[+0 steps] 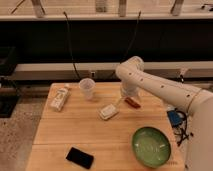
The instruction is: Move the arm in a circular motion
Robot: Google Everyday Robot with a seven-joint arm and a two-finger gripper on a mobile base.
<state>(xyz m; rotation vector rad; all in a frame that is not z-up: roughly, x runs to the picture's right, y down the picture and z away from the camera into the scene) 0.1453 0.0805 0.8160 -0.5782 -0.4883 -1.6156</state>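
The large glossy white arm (160, 87) reaches in from the right edge over the wooden table (75, 130). Its bulbous elbow joint (131, 70) sits above the table's back middle. The forearm drops down behind it toward the tabletop. The gripper (129, 96) hangs low over the table's back right, just above a small red and brown object (132, 102). A small white packet (108, 111) lies just left of the gripper.
A clear plastic cup (87, 88) stands at the back. A white bottle (60, 97) lies at the back left. A green bowl (151, 146) sits front right and a black phone (80, 157) front left. A dark shelf runs behind the table.
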